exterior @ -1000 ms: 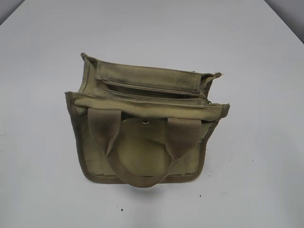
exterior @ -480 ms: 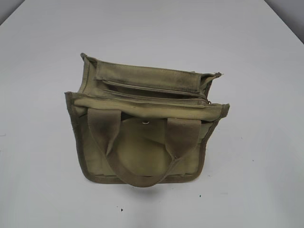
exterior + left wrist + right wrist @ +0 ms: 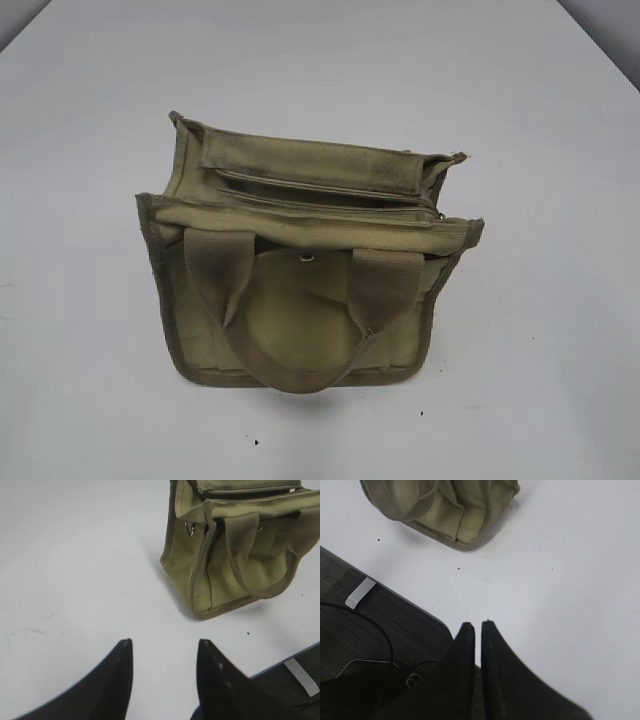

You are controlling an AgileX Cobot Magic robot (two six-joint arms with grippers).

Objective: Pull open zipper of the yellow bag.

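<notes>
The yellow bag (image 3: 300,270) stands on the white table (image 3: 540,360), its two webbing handles hanging over the front face below a silver snap (image 3: 307,258). Along its top runs the zipper (image 3: 340,205), closed, with a small metal pull tab (image 3: 441,213) at the right end. Neither gripper shows in the exterior view. In the left wrist view my left gripper (image 3: 164,642) hovers open over bare table, with the bag (image 3: 225,570) well ahead to the upper right. My right gripper (image 3: 477,625) is shut and empty near the table's front edge, and the bag (image 3: 445,510) lies far off at the upper left.
The table's front edge (image 3: 395,592) runs close to the right gripper, with dark floor, a thin black cable (image 3: 375,630) and a pale strip (image 3: 360,592) beyond it. The same edge (image 3: 295,656) shows at the lower right of the left wrist view.
</notes>
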